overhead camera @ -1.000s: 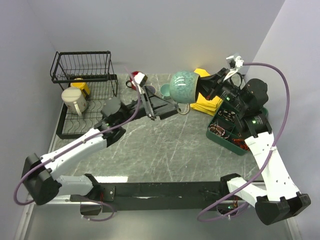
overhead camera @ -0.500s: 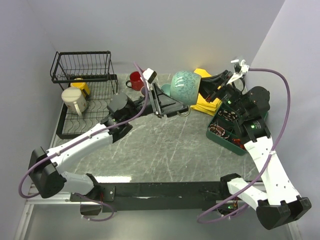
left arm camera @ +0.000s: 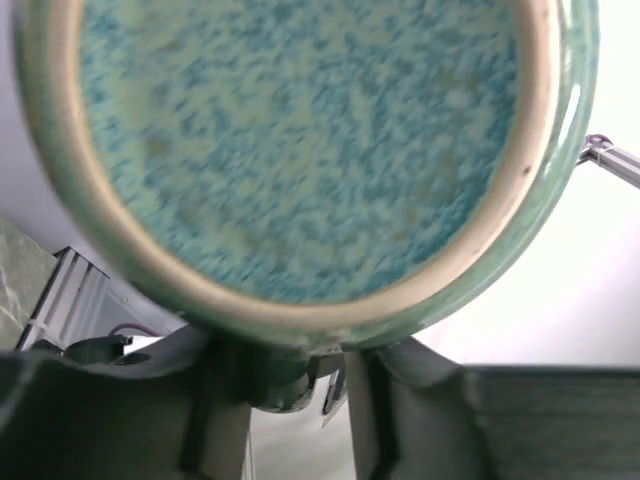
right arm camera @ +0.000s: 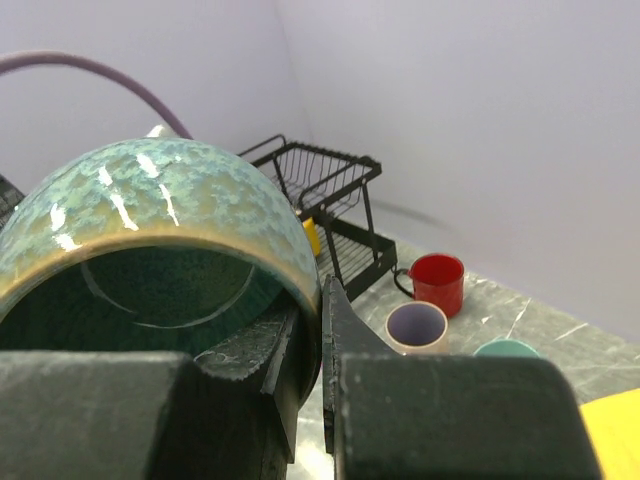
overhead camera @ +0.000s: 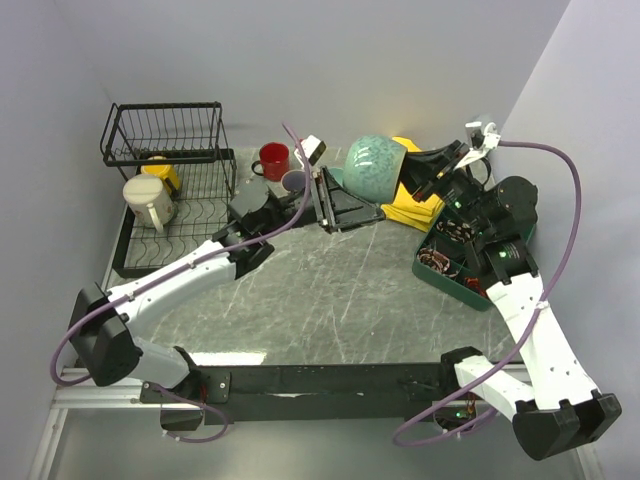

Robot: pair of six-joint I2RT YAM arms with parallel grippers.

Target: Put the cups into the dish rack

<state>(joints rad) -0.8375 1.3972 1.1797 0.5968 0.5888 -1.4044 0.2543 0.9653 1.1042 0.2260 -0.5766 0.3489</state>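
My right gripper (overhead camera: 412, 172) (right arm camera: 318, 300) is shut on the rim of the grey-green mug (overhead camera: 375, 165) (right arm camera: 150, 230), holding it on its side above the back of the table. The mug's speckled base (left arm camera: 300, 150) fills the left wrist view. My left gripper (overhead camera: 340, 190) (left arm camera: 300, 360) sits under it, jaws narrowed either side of the handle with a gap still showing. A red mug (overhead camera: 273, 158) (right arm camera: 437, 283), a beige mug with purple inside (overhead camera: 293, 181) (right arm camera: 416, 327) and a teal mug (right arm camera: 506, 348) stand on the table. Yellow (overhead camera: 160, 172) and cream (overhead camera: 150, 200) mugs sit in the dish rack (overhead camera: 165, 130) (right arm camera: 335, 180).
A green compartment tray (overhead camera: 455, 265) with small parts lies at the right, under the right arm. A yellow cloth (overhead camera: 415, 205) lies behind it. Walls close in at the left, back and right.
My left arm has reached right and back until its gripper is at the mug's base, and its jaws have narrowed from wide open. The right gripper still holds the mug, almost still.
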